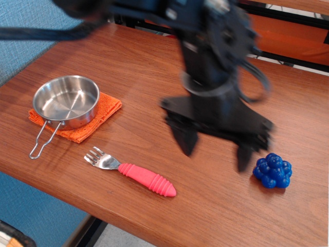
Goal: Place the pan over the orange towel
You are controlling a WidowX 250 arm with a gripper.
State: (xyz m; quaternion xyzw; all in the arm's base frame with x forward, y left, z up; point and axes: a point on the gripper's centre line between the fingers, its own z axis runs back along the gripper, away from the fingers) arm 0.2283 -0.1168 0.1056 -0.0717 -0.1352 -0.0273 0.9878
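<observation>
The shiny steel pan (pixel 67 101) sits upright on the orange towel (pixel 104 107) at the left of the wooden table, its wire-loop handle (pixel 43 140) pointing to the front left over the towel's edge. My gripper (pixel 216 152) is blurred by motion, far to the right of the pan, above the table's middle right. Its two black fingers (pixel 186 140) are spread apart and hold nothing. The gripper is open and empty.
A metal fork with a pink handle (pixel 148 179) lies in front of the pan. A blue berry-shaped toy (pixel 272 170) sits at the right, just beside my right finger. The table's front edge (pixel 128 218) runs close below the fork. A blue wall stands at the left.
</observation>
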